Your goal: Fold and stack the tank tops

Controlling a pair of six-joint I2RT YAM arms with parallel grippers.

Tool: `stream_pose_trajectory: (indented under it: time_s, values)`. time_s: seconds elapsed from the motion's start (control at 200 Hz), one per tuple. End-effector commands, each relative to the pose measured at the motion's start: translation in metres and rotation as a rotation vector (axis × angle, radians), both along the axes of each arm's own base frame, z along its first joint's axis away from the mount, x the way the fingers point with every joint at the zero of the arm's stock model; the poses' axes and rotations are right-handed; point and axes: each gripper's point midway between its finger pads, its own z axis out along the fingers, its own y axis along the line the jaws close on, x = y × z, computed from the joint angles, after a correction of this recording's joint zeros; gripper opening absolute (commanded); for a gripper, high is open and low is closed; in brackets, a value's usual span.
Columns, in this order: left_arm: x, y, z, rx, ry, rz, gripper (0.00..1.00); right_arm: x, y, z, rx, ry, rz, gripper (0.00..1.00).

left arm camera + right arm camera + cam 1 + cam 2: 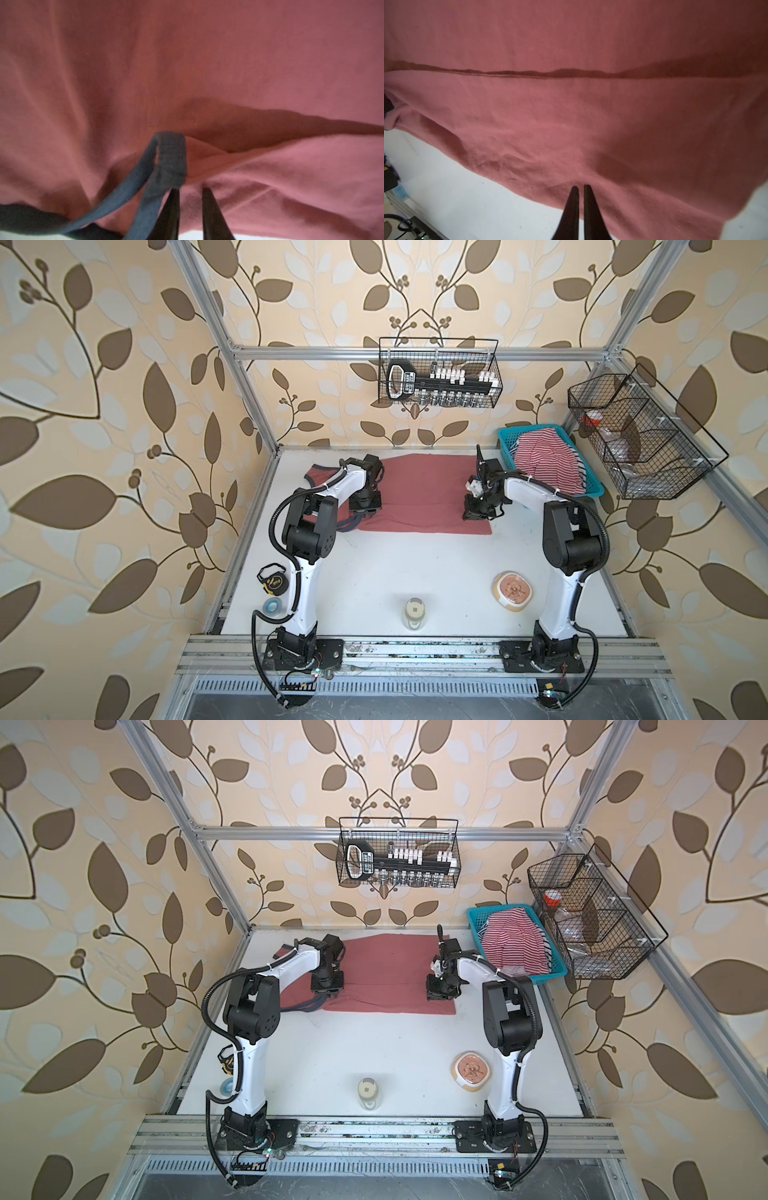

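Red tank top [419, 489] under both grippers' [190, 188] [581, 186] fingers [572, 207]

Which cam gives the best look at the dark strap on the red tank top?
Left wrist: the dark strap of the red tank top loops close up, right beside the left tool. In both top views only a sliver of it shows under the left arm. Right wrist: just red cloth, no clear strap.

Robot lab cell dressed up as a home. Aluminium extrusion frame [332, 353] skinned with leaf wallpaper [104, 406]. Two arms [305, 593] bolted to a slotted rail [415, 651] at the near edge. White table [395, 564], and wire baskets [438, 339] on the far and right walls.
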Motion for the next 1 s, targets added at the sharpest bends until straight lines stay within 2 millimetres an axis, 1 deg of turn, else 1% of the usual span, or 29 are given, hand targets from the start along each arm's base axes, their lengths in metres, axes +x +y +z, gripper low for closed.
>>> stream_pose_trajectory:
  time_s: [0.0,0.08,0.205,0.275,0.3,0.32,0.41,0.79,0.895,0.995]
  values:
    - [-0.015,0.015,-0.009,0.049,0.051,0.021,0.22,-0.018,-0.012,-0.021,-0.071,0.047,0.015,0.09]
    - [-0.024,0.017,-0.015,0.055,0.072,0.030,0.22,-0.025,-0.015,-0.024,-0.079,0.054,0.005,0.06]
    - [-0.034,0.016,-0.016,0.032,0.085,0.043,0.22,-0.036,-0.021,-0.029,-0.097,0.064,-0.006,0.00]
    - [-0.041,0.016,-0.016,0.032,0.092,0.042,0.22,-0.045,-0.023,-0.032,-0.101,0.075,-0.010,0.00]
    - [-0.044,0.016,-0.016,0.035,0.095,0.044,0.22,-0.044,-0.023,-0.030,-0.102,0.068,-0.013,0.00]
    - [-0.046,0.017,-0.016,0.037,0.094,0.047,0.22,-0.053,-0.025,-0.035,-0.108,0.087,-0.015,0.00]
    - [-0.056,0.015,-0.016,0.036,0.102,0.046,0.22,-0.065,-0.028,-0.040,-0.115,0.099,-0.027,0.00]
    - [-0.109,0.018,-0.016,0.059,0.139,0.057,0.22,-0.104,-0.034,-0.043,-0.132,0.118,-0.061,0.00]
    - [-0.119,0.018,-0.016,0.068,0.141,0.053,0.23,-0.112,-0.032,-0.043,-0.126,0.123,-0.062,0.00]
    - [-0.124,0.018,-0.017,0.073,0.145,0.053,0.23,-0.121,-0.030,-0.044,-0.125,0.132,-0.061,0.00]
